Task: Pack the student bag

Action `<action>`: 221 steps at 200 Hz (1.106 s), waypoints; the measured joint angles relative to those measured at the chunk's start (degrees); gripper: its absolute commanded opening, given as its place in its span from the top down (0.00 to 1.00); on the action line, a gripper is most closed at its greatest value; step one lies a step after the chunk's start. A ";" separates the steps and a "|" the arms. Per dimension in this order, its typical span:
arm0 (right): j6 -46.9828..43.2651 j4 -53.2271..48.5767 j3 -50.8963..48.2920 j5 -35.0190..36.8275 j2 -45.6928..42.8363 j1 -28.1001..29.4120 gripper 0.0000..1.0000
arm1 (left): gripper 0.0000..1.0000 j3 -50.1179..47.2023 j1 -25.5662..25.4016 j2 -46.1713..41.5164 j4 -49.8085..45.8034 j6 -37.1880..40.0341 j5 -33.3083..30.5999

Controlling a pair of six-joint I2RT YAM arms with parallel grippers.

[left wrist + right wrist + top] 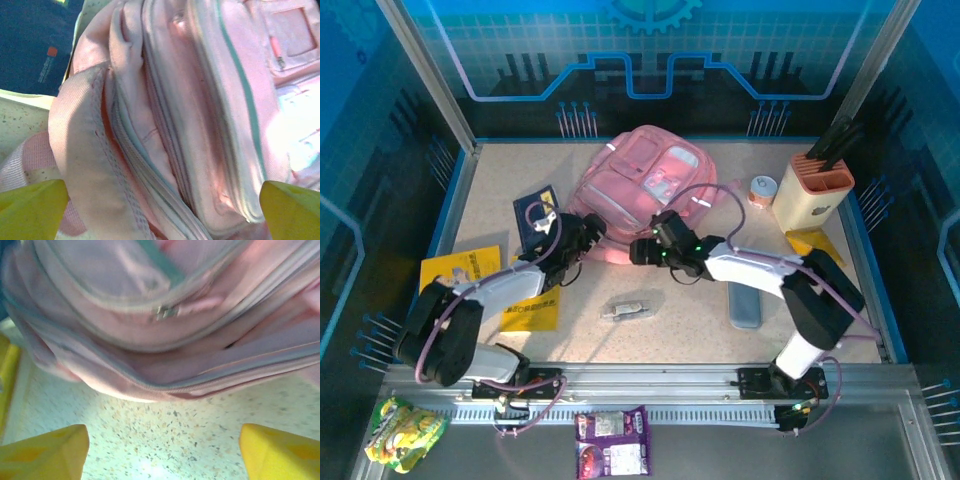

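Observation:
The student bag (645,180), a soft pink backpack, lies flat at the back middle of the table. My left gripper (588,235) is at its near left edge. In the left wrist view it is open (162,215), its yellow fingertips (30,210) spread wide over the student bag's (190,115) zip seams and folds. My right gripper (642,250) is at the bag's near edge. It is open (162,455), with bare speckled table between its yellow fingertips (282,452), and the student bag's (165,340) lower edge and a zip pull lie just beyond them.
A dark blue booklet (536,212) lies left of the bag, with yellow sheets (470,270) nearer. A small silvery item (630,308) and a grey-blue case (744,305) lie in front. An orange-topped holder (813,195) and a small jar (761,190) stand at the back right. Snack packs (612,440) lie by the rail.

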 measured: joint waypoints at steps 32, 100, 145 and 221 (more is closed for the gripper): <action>-1.33 -2.25 1.79 -0.68 -6.38 -7.87 0.04 | 0.01 -0.44 -0.24 -6.16 -3.26 0.98 2.16; -2.91 -2.32 1.95 -5.27 -2.23 -20.52 0.16 | 0.01 -0.70 -11.21 -6.47 -6.91 -3.72 3.72; -2.45 -1.42 3.67 -10.08 7.28 -24.06 0.35 | 0.01 4.31 -17.68 4.00 -4.81 -5.55 3.91; -0.42 -0.31 9.11 -12.50 15.78 -25.20 0.39 | 0.12 9.16 -18.99 13.53 0.04 -5.64 4.35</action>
